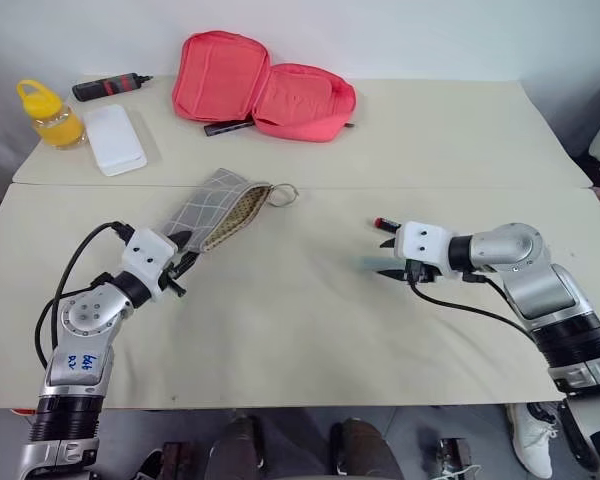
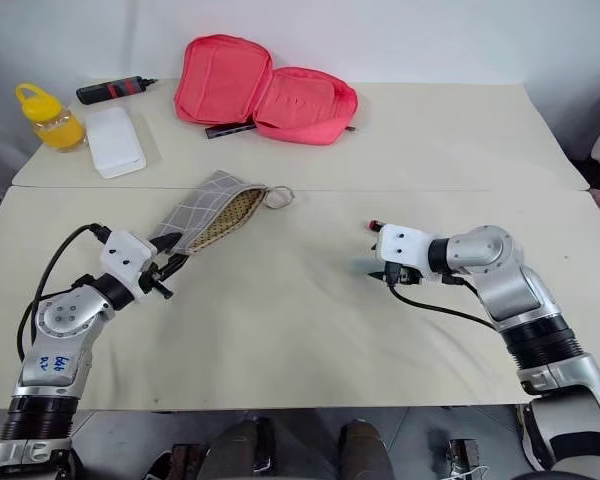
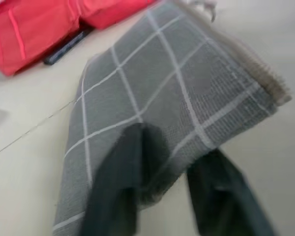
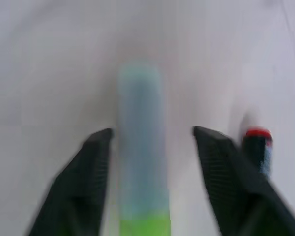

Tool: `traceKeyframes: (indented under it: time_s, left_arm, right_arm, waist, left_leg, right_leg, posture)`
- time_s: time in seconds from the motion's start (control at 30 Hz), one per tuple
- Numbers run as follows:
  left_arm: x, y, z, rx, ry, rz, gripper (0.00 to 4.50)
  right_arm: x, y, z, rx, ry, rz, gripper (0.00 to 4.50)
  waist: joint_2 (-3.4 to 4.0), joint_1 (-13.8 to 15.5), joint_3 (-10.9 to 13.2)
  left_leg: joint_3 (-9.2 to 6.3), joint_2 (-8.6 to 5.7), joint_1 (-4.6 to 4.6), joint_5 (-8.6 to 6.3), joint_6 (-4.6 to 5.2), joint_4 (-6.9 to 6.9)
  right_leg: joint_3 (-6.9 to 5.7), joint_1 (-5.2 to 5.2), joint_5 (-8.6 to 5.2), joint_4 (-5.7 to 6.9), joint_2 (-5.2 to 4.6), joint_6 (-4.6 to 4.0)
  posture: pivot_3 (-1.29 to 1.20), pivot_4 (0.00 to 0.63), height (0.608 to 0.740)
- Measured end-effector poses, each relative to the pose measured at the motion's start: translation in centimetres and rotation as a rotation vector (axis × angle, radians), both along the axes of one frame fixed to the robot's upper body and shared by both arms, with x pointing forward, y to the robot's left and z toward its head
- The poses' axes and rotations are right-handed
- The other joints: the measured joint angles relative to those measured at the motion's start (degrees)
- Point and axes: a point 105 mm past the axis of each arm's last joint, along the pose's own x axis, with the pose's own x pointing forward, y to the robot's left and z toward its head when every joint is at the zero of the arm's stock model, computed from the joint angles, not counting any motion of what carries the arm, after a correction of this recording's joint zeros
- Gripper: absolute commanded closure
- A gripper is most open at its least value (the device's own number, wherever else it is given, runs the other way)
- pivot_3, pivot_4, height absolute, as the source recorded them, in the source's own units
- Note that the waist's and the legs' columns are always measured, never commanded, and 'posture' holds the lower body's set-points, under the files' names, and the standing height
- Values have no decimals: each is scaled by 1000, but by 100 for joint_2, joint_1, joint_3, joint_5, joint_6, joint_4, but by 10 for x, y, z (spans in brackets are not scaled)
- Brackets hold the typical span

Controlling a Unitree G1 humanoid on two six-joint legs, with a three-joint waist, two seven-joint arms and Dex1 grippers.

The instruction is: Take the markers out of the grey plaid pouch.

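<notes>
From the head camera you see the grey plaid pouch lying slantwise on the table, its mouth with the brownish dotted lining and metal ring turned toward the right; nothing shows inside it. The open coral-red case sits near the far edge with a long dark pen against it. A yellow bottle, a white box and a black-and-red tube stand at the far left corner. Wide bare table lies between the arms and toward you.

Your left wrist camera shows the left gripper with its fingers apart, astride the pouch's near corner.

Your right wrist camera shows the right gripper with fingers spread and the pale blue-green marker lying loose between them; the dark marker with the red end lies just outside one finger.
</notes>
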Motion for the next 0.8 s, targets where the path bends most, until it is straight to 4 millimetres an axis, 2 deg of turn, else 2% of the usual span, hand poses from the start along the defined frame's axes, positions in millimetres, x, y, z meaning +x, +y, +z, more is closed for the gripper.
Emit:
traceKeyframes:
  time_s: [0.07, 0.17, 0.2, 0.27, 0.37, 0.43, 0.5, 0.63, 0.8]
  left_arm:
    - [-10, -3, 6, -50, -2, -47, 1193]
    - [-39, -12, 3, -136, 37, -155, 273]
    - [-51, -13, -1, -183, 68, -185, 273]
    - [-67, -10, -10, -245, 120, -191, 273]
    - [-74, 5, -11, -343, 144, -117, 273]
    - [-77, 18, -9, -388, 146, -61, 273]
    - [-83, 22, -9, -397, 145, -33, 273]
    - [-93, 28, -21, -384, 180, 33, 273]
    - [-95, 32, -28, -360, 176, 78, 273]
  right_arm:
    - [-5, 7, 7, 100, 10, 15, 8]
    - [-14, 12, 19, 320, 34, 18, 0]
    - [-20, 14, 20, 425, 60, 12, 0]
    - [-34, 13, 10, 530, 126, 3, 0]
    - [-52, 9, -12, 607, 192, -31, 0]
    - [-53, -1, -16, 656, 127, -107, 0]
    - [-53, -18, -19, 712, 55, -219, 0]
    - [-62, -49, -30, 691, -72, -363, 0]
    - [-66, -67, -41, 636, -122, -390, 0]
  waist:
    - [0, 0, 0]
    - [-1, -5, -1]
    - [-1, -2, -1]
    - [-1, 15, -1]
    - [-1, 57, -1]
    - [-3, 33, -2]
    - [-4, 18, -4]
    - [-5, -10, -5]
    - [-5, -4, -6]
  left_leg:
    - [-1, 0, 0, -1, 1, -5]
    - [-5, 8, 2, -4, -1, -15]
    - [-11, 10, 2, -5, -1, -17]
    - [-16, 5, 2, -5, -1, -15]
    - [-29, 0, 2, -1, 8, -2]
    - [-26, -6, 3, 5, 18, -1]
    - [-25, -11, 5, 6, 19, 1]
    - [-20, -11, 10, 8, 12, -6]
    - [-17, -9, 13, 8, 10, -6]
  right_leg:
    - [0, 1, 0, -4, -2, 0]
    - [-1, 5, 0, -6, -3, 0]
    - [-2, 5, 0, -7, -2, 0]
    - [-4, 7, 0, -10, -2, 0]
    - [-10, 25, 0, -13, -6, 0]
    - [-4, 30, 2, -19, -8, 0]
    - [-1, 33, 8, -19, -9, 2]
    - [3, 27, 9, -16, 3, 0]
    - [6, 27, 10, -17, 7, -1]
  posture:
    - [0, 150, 740]
    - [0, 150, 740]
    - [0, 150, 740]
    - [0, 150, 740]
    - [0, 150, 740]
    - [0, 150, 740]
    - [0, 150, 740]
    - [0, 150, 740]
    - [0, 150, 740]
